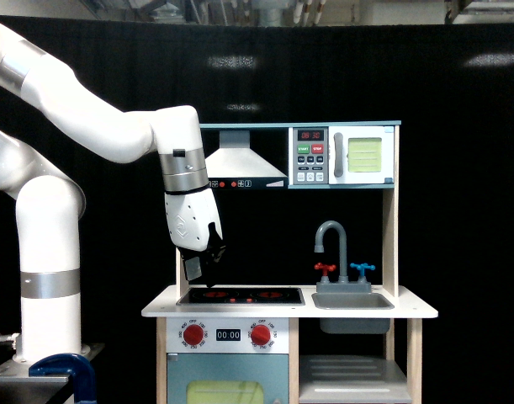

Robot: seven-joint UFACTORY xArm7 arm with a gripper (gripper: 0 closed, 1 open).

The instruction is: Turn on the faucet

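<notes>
Currently the gripper (203,268) hangs tilted above the hob's (240,295) left end, holding nothing; jaw state cannot be told. Faucet (334,252) stands untouched behind the sink (352,300), well apart toward the exterior view's right, so approach appears unfinished.

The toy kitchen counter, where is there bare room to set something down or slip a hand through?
Bare patches: the white counter strip left of the cooktop, and the corner right of the sink. Open air runs between the gripper and the faucet, under the range hood. Crowded: the sink's back edge, with the faucet's red and blue handles.
</notes>
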